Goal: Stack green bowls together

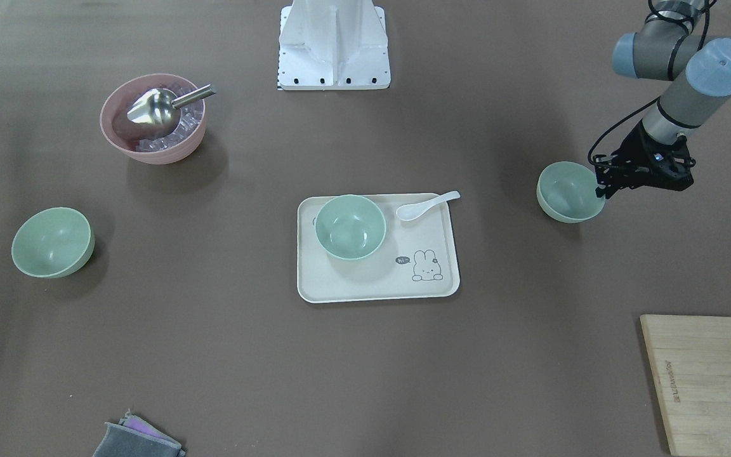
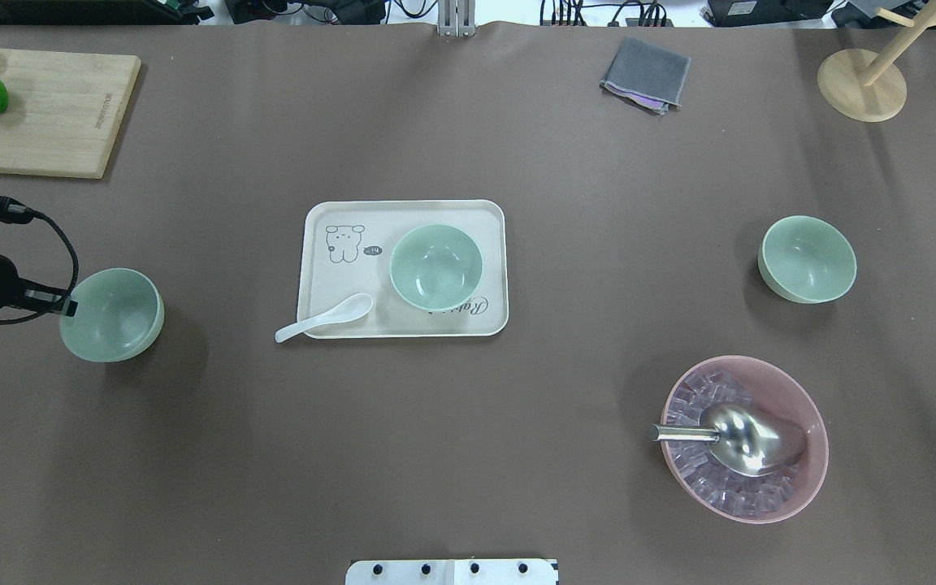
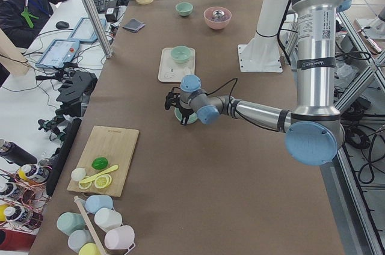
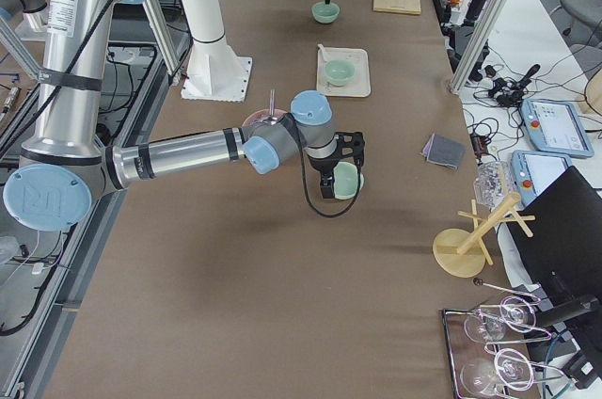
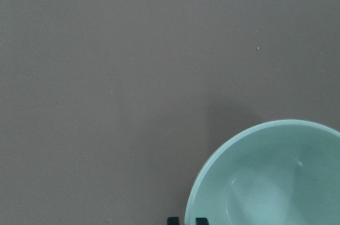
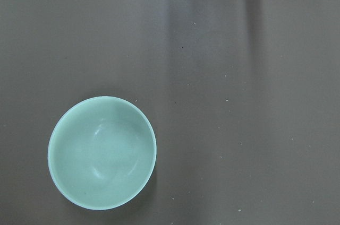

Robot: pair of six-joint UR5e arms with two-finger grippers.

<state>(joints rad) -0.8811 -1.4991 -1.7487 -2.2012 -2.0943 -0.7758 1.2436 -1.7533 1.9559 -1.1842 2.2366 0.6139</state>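
The green bowls sit apart: the middle bowl [image 2: 435, 266] on the tray [image 2: 403, 215], the left bowl [image 2: 114, 317] far to its left, the right bowl [image 2: 809, 260] far to its right. The left gripper [image 5: 186, 221] straddles the left bowl's rim, fingers close-set. Whether it pinches cannot be told; the right gripper is wide open. A one-sided rim hold could let the bowl swing or slip.

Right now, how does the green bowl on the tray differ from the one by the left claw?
The tray bowl sits on the cream tray; the left bowl sits on the bare table. The left claw is at the left bowl's rim; no claw is near the tray bowl, only a white spoon. Both are mint green and empty.
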